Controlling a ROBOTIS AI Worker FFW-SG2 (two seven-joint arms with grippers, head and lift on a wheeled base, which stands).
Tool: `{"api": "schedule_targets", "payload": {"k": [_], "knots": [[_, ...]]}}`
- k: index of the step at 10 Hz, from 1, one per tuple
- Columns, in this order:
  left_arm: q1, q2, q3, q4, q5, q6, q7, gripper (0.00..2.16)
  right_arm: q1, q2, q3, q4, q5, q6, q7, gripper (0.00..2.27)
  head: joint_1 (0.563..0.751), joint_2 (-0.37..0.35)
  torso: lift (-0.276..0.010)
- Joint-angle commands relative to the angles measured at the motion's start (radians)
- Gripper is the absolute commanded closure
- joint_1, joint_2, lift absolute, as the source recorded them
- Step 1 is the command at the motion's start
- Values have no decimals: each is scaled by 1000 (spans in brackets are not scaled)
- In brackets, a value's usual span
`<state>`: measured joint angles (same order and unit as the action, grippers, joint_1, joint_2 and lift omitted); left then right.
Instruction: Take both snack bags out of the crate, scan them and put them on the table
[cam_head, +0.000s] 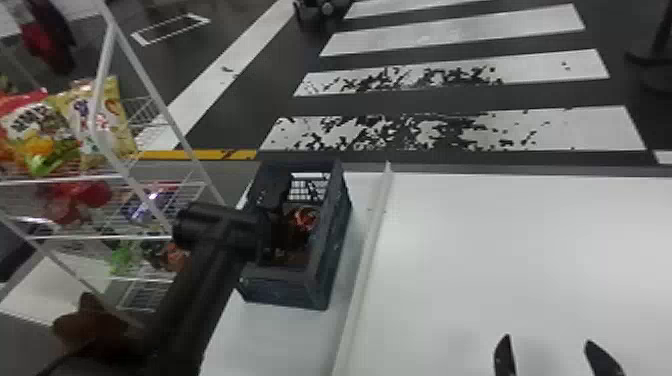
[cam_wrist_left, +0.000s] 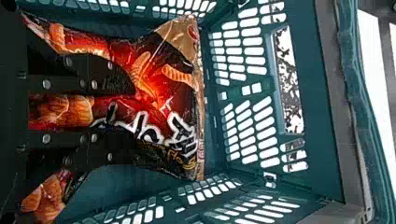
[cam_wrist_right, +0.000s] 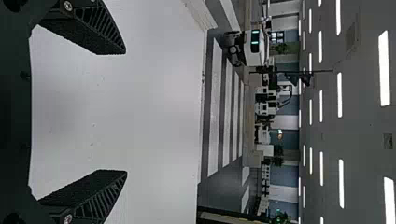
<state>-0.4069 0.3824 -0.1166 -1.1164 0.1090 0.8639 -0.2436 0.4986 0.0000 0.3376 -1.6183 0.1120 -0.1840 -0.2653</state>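
Note:
Inside the dark crate (cam_head: 332, 265), on the left of the table, is my left gripper (cam_head: 280, 235). A red and black snack bag (cam_head: 305, 218) shows beside it. The left wrist view has this snack bag (cam_wrist_left: 182, 102), with shrimp-like shapes, against the crate's slotted wall (cam_wrist_left: 308, 88); my left gripper (cam_wrist_left: 114, 109) is closing on it. More orange packaging (cam_wrist_left: 44, 200) shows beside the gripper; I cannot tell whether it is the second bag. My right gripper (cam_head: 554, 350) is over the white table, open and holding nothing; the right wrist view has this gripper (cam_wrist_right: 123, 112) too.
A raised white strip (cam_head: 367, 260) runs along the table (cam_head: 500, 250), just right of the crate. At the left stands a wire rack (cam_head: 90, 178) with colourful snack packs (cam_head: 37, 132). A striped floor lies beyond the table's far edge.

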Motion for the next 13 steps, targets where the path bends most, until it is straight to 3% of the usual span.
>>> {"api": "schedule_targets", "payload": {"k": [1, 8, 13], "knots": [[16, 3, 28, -46, 4, 28, -8, 2138, 0, 1, 1, 0, 0, 2, 0, 76, 695, 350, -92], [77, 12, 143, -315, -2, 267, -52, 2138, -2, 1, 0, 3, 0, 5, 0, 76, 695, 350, -92], [120, 12, 195, -461, 8, 350, -66, 2138, -3, 1, 0, 6, -2, 5, 0, 80, 695, 350, -92]]}}
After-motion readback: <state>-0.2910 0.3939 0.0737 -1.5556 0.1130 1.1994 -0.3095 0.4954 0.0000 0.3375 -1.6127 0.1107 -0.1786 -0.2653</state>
